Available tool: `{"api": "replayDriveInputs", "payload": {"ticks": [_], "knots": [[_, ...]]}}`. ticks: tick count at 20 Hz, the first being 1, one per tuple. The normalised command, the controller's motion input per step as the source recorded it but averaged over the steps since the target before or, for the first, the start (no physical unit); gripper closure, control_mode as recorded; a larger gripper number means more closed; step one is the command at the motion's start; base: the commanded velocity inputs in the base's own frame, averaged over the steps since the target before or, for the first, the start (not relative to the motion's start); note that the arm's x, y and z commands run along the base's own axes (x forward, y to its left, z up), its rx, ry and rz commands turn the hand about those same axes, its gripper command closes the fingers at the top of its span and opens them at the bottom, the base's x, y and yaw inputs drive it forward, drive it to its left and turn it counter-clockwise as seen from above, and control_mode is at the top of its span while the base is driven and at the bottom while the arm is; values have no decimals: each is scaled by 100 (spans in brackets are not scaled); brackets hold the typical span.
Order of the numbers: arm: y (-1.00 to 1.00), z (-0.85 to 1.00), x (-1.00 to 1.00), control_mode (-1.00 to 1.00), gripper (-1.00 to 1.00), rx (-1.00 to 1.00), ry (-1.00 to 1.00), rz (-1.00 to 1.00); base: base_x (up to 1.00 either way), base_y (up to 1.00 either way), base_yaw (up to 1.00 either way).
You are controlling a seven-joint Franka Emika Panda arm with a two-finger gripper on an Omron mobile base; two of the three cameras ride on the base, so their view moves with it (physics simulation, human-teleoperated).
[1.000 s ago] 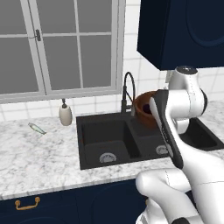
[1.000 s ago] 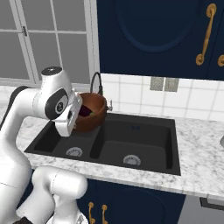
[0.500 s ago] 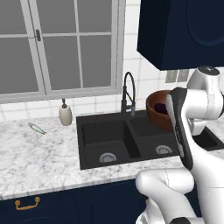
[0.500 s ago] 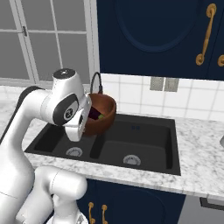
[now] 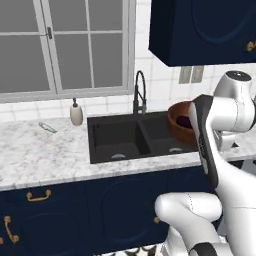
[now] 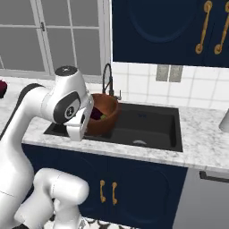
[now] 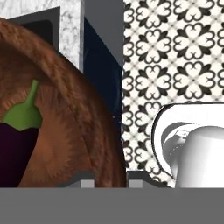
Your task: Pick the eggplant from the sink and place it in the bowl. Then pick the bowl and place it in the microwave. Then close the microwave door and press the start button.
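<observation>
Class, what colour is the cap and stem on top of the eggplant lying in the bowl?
Green, clearest in the hand view: the eggplant has a green cap and stem against the reddish-brown bowl.

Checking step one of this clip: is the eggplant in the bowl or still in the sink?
In the bowl. The hand view shows the eggplant, green stem up, lying against the brown inside wall.

Glossy white rounded arm segments [image 6: 31, 107], dark grey joint bands, round dark-rimmed joint cap, bulbous white base.
</observation>
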Motion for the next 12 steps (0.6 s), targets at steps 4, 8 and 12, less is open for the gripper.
{"api": "replayDriveInputs", "payload": {"ticks": [4, 8, 12], "knots": [[0, 0, 0, 100, 100, 0, 0, 0, -100, -4, 0], [0, 0, 0, 100, 100, 0, 0, 0, -91, -27, 0], [0, 0, 0, 100, 100, 0, 0, 0, -14, -69, -43]]}}
